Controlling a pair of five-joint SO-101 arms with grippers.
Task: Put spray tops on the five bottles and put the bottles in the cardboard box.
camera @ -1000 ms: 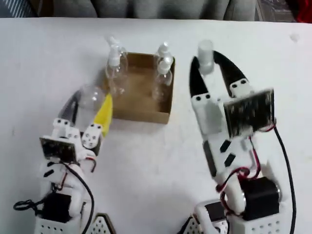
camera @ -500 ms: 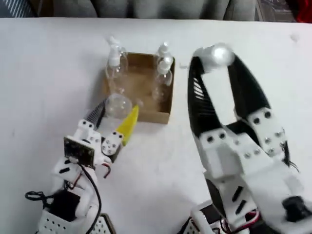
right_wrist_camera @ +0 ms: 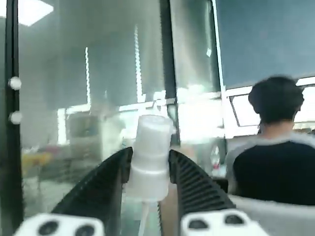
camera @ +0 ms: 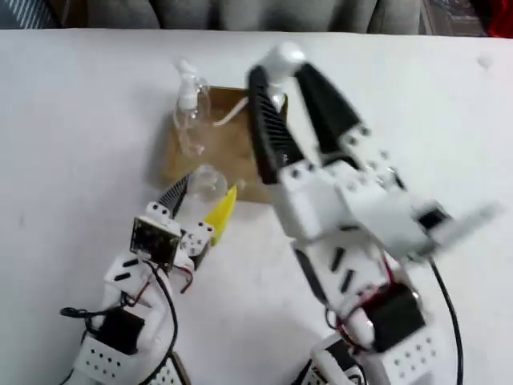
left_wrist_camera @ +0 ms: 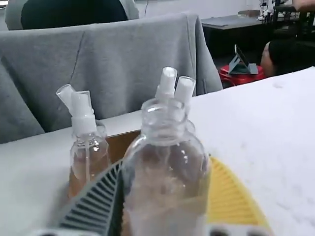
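An uncapped clear bottle (left_wrist_camera: 165, 162) is held upright in the left gripper (camera: 207, 188), whose fingers are closed on its body, the grey ribbed finger (left_wrist_camera: 93, 209) pressed to one side and the yellow finger (left_wrist_camera: 231, 196) to the other. The bottle's open neck is left bare. In the high view, this bottle is seen just at the near wall of the cardboard box (camera: 224, 148), at the box's near middle; whether its base is set on the white table (camera: 80, 96) cannot be told. A white spray top (right_wrist_camera: 150, 152) is gripped in the right gripper (camera: 280, 70), pinched between the two black fingers with its thin dip tube (right_wrist_camera: 142, 221) hung below them. In the high view, the right gripper is seen raised over the far right part of the box, so that the corner beneath it is covered. Two capped bottles are stood upright one behind the other at the far left of the box, one white spray head turned outward. From the left wrist view, two further spray heads (left_wrist_camera: 168, 81) are made out close together behind the held bottle, on bottles whose bodies are hidden by it. The far edge of the table is backed by a grey cloth (left_wrist_camera: 123, 64).
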